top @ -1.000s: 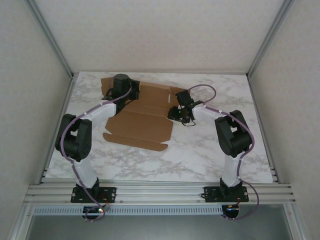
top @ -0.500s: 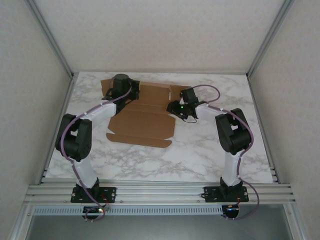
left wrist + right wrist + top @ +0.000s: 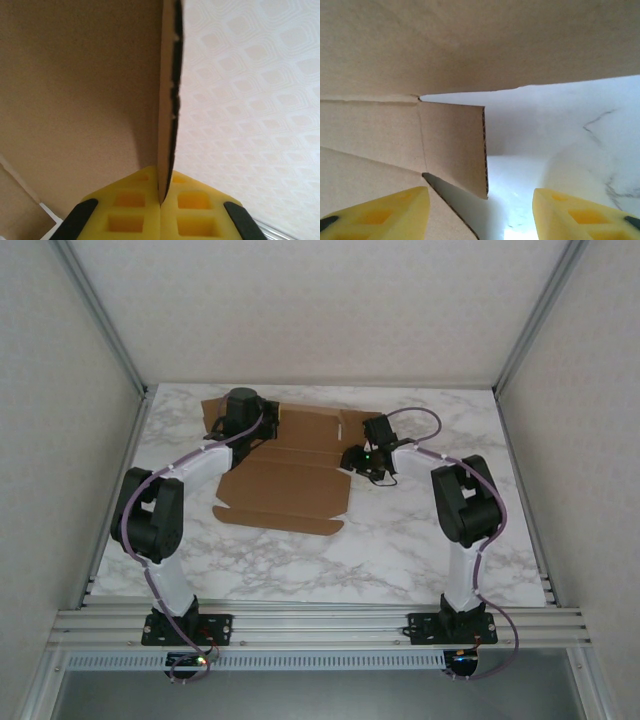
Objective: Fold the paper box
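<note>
Paper box (image 3: 285,490) slid rightward, left claw (image 3: 161,197) clamped on its raised edge, right claw (image 3: 480,205) apart beside its flap.

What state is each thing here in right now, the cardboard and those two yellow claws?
Paper box: unfolded, its front part lying flat on the table, its back panel held up.
Left gripper: shut on an edge of the paper box.
Right gripper: open at the box's right side, facing a small flap and gripping nothing.
</note>
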Robot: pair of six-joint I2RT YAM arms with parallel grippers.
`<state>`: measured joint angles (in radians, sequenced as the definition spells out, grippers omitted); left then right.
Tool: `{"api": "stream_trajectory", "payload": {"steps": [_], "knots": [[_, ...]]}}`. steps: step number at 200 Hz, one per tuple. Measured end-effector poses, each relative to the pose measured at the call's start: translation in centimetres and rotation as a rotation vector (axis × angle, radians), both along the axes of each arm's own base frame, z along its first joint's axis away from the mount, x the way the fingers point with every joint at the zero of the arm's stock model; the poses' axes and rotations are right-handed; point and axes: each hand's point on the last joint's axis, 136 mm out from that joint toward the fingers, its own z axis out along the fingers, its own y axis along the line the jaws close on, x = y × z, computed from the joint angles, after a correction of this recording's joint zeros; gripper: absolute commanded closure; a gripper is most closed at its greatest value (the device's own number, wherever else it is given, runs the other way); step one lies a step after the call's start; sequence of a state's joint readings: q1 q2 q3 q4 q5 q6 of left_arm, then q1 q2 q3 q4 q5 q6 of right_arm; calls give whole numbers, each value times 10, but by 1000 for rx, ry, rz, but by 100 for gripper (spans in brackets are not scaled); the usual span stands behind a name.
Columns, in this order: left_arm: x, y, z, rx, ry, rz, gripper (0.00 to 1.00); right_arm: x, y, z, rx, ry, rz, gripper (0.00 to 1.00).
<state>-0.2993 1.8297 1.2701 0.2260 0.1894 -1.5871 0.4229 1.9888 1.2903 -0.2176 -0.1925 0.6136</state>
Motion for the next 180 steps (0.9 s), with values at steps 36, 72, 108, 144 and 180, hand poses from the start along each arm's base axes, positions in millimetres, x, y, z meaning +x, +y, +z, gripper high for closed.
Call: {"api": "stream_trajectory", "payload": {"steps": [36, 72, 108, 144, 180], "knots": [[0, 0, 0, 0, 0, 0, 100, 5, 12, -3, 62, 0, 31, 43], [0, 1, 0, 0, 0, 3, 100, 14, 23, 12, 109, -30, 57, 43], [0, 1, 0, 0, -1, 3, 100, 20, 33, 25, 157, -62, 91, 44], [0, 1, 0, 0, -1, 3, 100, 20, 39, 30, 190, -72, 111, 44], [1, 1, 0, -1, -1, 3, 100, 21, 43, 35, 205, -80, 131, 44]]}}
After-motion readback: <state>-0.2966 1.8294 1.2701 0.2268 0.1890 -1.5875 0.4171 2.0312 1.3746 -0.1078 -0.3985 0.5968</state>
